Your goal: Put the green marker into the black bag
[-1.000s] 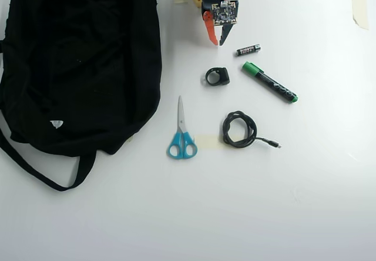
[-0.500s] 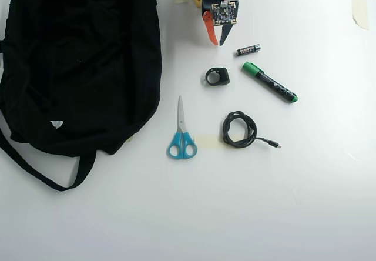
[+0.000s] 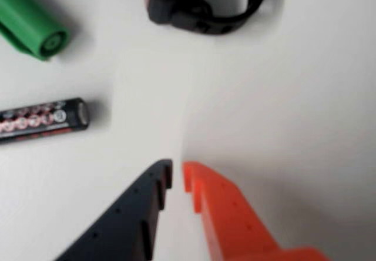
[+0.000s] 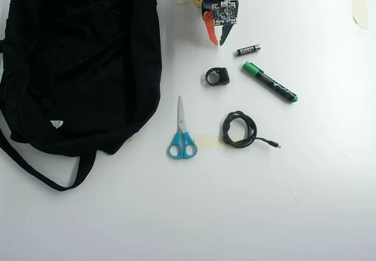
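Nothing is being seen to have moved since the earlier overhead pictures — the arm and every object are being shown in the same places. In the overhead view the gripper [image 4: 217, 41] is being held at the top of the white table [image 4: 264, 202], its orange and black fingers nearly together with only a thin gap and nothing between them.

The green marker [image 4: 270, 82] is being shown lying flat and diagonal, right of the gripper and untouched — a black barrel with white print, a bright green cap at its upper-left end and a green tip at the lower right. In the wrist view only its green cap [image 3: 29, 20] is being caught, above the battery [image 3: 41, 120] and left of a small black ring-shaped object [image 3: 202, 5]. The black bag [image 4: 76, 67] is being seen slumped at the table's left, well apart from the marker, its strap trailing below. Blue-handled scissors [image 4: 181, 136] and a coiled black cable [image 4: 239, 130] are lying between them, lower down.
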Robot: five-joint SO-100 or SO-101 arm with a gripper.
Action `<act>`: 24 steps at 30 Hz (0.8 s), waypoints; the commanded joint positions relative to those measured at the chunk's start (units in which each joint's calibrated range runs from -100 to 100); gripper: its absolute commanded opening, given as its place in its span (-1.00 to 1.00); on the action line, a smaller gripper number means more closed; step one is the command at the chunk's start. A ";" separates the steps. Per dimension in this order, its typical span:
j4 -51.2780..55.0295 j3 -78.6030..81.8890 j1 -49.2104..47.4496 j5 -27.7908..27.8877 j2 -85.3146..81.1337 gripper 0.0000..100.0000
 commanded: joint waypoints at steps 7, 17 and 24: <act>-0.69 -2.67 -1.88 -0.15 -0.66 -0.96; -7.23 -13.54 -1.88 0.27 4.65 -0.96; -18.26 -25.13 -6.22 -0.15 18.34 -0.96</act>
